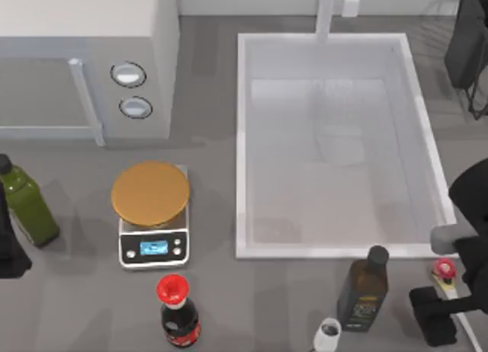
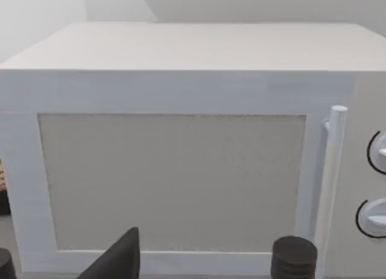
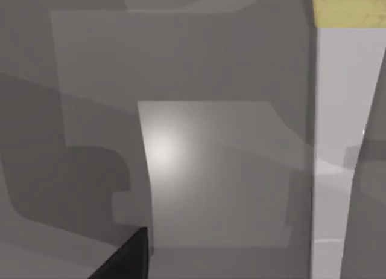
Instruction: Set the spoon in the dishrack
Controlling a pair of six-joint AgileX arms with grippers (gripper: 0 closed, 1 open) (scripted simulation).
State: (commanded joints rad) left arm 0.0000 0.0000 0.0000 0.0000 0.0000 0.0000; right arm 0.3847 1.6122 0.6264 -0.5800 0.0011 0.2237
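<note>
grey counter (image 1: 84, 306), sink mid | spoon (image 1: 444, 270) at front-right edge, R gripper (image 1: 436, 310) over it for pickup, finger state can't tell | dishrack (image 1: 465, 40) back-right corner | L arm parked at left edge

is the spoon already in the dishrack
No, in the top view the spoon lies low on the table's right side by the right gripper, far from the dishrack.
</note>
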